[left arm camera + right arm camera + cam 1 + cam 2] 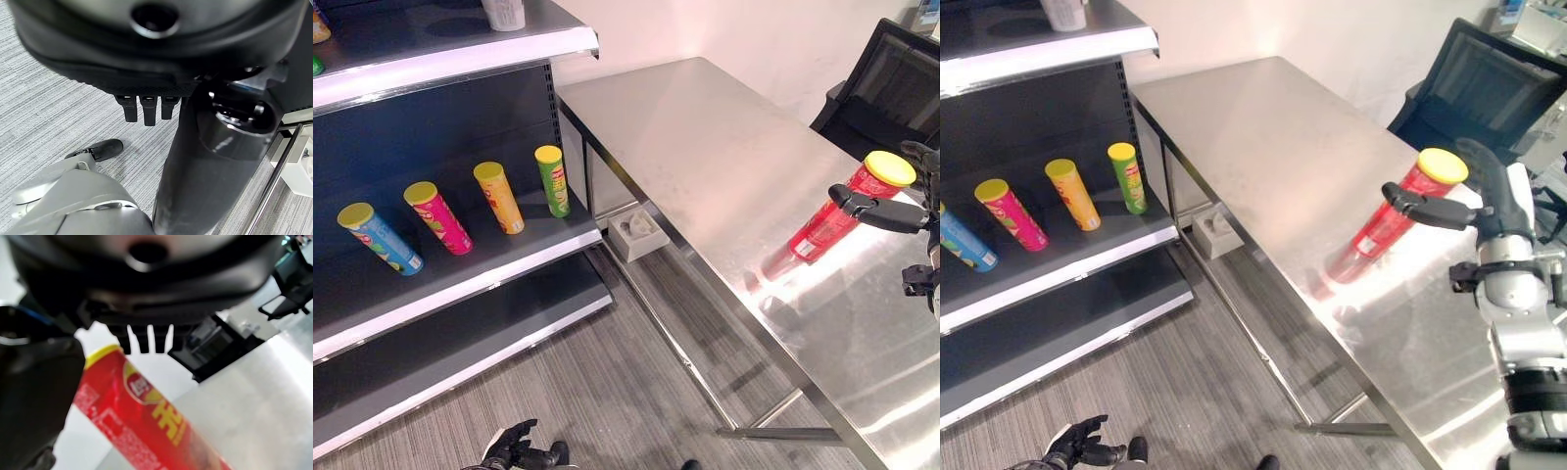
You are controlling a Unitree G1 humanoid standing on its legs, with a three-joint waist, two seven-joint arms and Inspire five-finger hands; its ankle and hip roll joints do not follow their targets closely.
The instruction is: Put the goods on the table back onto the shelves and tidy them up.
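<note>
A red can with a yellow lid stands on the steel table near its right side. My right hand is open around the can's upper part, with the thumb stretched across its front and the fingers behind the lid. The right wrist view shows the red can between thumb and straight fingers. On the middle shelf stand a blue can, a pink can, an orange can and a green can. My left hand hangs low near the floor, relaxed and holding nothing.
A white container sits on the top shelf. A white box lies on the floor under the table's far-left corner. A black office chair stands behind the table at the right. The bottom shelf holds nothing.
</note>
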